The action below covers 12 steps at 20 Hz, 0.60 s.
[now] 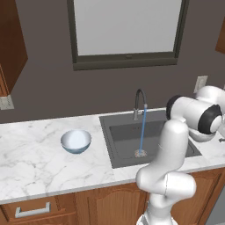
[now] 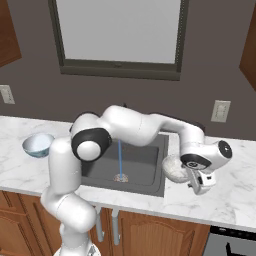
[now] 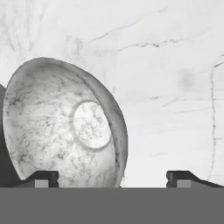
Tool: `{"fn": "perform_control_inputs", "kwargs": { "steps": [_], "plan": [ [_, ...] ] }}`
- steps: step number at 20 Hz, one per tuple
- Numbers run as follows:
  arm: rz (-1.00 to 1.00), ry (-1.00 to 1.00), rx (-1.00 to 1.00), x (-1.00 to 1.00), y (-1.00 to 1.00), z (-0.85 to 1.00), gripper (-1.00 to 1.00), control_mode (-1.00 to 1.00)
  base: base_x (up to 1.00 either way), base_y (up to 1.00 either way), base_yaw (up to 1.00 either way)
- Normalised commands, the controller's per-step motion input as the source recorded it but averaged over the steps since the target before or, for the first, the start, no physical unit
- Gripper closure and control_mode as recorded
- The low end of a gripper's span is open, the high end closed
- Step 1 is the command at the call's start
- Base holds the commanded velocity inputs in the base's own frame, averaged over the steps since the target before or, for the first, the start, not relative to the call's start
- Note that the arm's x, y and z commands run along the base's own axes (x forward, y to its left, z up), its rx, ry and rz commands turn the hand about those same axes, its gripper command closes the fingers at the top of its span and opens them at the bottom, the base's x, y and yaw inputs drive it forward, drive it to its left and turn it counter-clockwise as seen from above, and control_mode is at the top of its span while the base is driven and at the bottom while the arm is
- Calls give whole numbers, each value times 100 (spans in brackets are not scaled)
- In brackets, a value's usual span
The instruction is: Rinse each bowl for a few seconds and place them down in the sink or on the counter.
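Observation:
The grey-white speckled bowl (image 2: pixel 172 167) rests on the counter (image 2: pixel 225 195) at the right edge of the sink (image 2: pixel 145 160). My gripper (image 2: pixel 202 184) hangs just right of it and is open. In the hand view the speckled bowl (image 3: pixel 65 127) is close up on the left. Its rim reaches in between the wide-spread fingertips of the gripper (image 3: pixel 113 178), and neither tip touches it. The light blue bowl (image 1: pixel 76 141) stands upright on the counter (image 1: pixel 35 158) left of the sink (image 1: pixel 127 136). Water (image 1: pixel 143 132) runs from the faucet (image 1: pixel 139 99) onto the drain.
A window sits above the sink on the dark wall. A wall outlet (image 2: pixel 220 110) is mounted right of the sink. My white arm (image 2: pixel 135 127) arches across the basin from left to right. Brown cabinets (image 1: pixel 101 204) run under the counter.

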Motion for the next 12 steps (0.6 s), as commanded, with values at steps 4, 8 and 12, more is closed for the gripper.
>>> {"fn": "perform_control_inputs", "kwargs": {
  "steps": [4,8,12],
  "plan": [
    [-6,-9,4,-7,0,35,-100,-100,0,0,0],
    [-6,-11,3,-12,13,33,-100,-100,0,0,0],
    [-5,-12,0,-16,22,31,-100,-100,0,0,0]
  ]
}}
